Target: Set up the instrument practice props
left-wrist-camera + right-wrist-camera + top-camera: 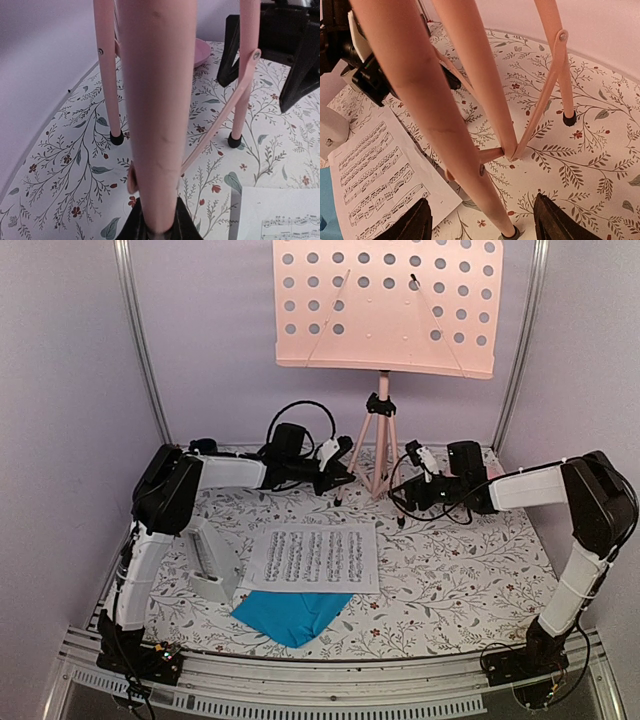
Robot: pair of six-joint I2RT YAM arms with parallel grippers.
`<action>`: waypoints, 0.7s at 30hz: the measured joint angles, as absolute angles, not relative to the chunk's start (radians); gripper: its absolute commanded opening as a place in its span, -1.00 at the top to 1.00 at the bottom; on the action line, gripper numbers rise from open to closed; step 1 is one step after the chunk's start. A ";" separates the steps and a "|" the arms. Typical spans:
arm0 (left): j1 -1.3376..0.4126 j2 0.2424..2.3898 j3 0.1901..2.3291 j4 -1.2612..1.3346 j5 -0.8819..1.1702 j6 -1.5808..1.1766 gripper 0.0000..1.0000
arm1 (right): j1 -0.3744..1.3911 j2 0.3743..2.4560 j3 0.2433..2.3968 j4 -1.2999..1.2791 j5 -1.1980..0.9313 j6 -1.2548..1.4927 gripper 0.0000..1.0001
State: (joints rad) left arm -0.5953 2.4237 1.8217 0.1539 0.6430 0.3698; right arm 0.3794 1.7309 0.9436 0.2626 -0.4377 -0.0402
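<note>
Around the job first: we see a floral-cloth desk (470, 580) w/ pale walls close on three sides, a metal rail (350, 675) along the near edge where both arm bases sit, and a pink plate (202, 50) lying beyond the stand legs, nr the back wall. The music stand (380, 440) stands upright nr the middle of the far edge, pole vertical, legs splayed w/ black feet on the cloth. Its hole-punched tray (388, 305) is up top, long axis left-right, face toward the near edge. Both grippers crowd the legs, one from each side. Left gripper (156, 227): fingers (187, 227) pinched on one pink leg. Right gripper (485, 225): fingers (412, 222) spread wide, a leg btw them, not touching it. The white sheet (312, 557) lies flat mid-desk, long side left-right, staves running front to back. The blue sheet (290, 615) lies partly under its near-left corner, turned askew, one corner pointing at the near edge. The metronome (212, 565) sits toward the left edge, just beside the white sheet and just right of the left arm. Its narrow end points to the far edge in the top view; we can't tell upright vs. tipped.
</note>
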 measured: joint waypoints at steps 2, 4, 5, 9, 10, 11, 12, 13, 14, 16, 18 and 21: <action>-0.595 2.422 1.822 0.150 0.643 0.370 1.00 | 0.379 1.773 0.962 0.262 -0.453 -0.041 -0.32; -0.595 2.422 1.822 0.148 0.642 0.369 1.00 | 0.379 1.806 0.984 0.262 -0.461 -0.042 -0.19; -0.595 2.422 1.822 0.148 0.642 0.369 1.00 | 0.379 1.823 0.997 0.262 -0.464 -0.043 -0.10; -0.593 2.422 1.822 0.147 0.643 0.368 1.00 | 0.379 1.860 1.030 0.266 -0.478 -0.048 0.23; -0.592 2.422 1.822 0.147 0.643 0.366 1.00 | 0.379 1.863 1.031 0.269 -0.481 -0.049 0.29; -0.591 2.421 1.822 0.147 0.643 0.364 1.00 | 0.379 1.866 1.031 0.270 -0.482 -0.049 0.35; -0.591 2.421 1.822 0.147 0.643 0.363 1.00 | 0.379 1.868 1.031 0.271 -0.482 -0.049 0.43; -0.591 2.420 1.822 0.147 0.643 0.361 1.00 | 0.378 1.869 1.031 0.272 -0.481 -0.048 0.52; -0.590 2.420 1.821 0.147 0.643 0.359 1.00 | 0.378 1.870 1.031 0.274 -0.481 -0.049 0.63; -0.590 2.416 1.814 0.149 0.643 0.354 1.00 | 0.376 1.871 1.027 0.284 -0.482 -0.057 0.83; -0.588 2.411 1.809 0.147 0.639 0.338 1.00 | 0.377 1.872 1.017 0.310 -0.488 -0.106 0.96; -0.580 2.395 1.800 0.136 0.632 0.289 1.00 | 0.386 1.872 1.013 0.348 -0.477 -0.126 1.00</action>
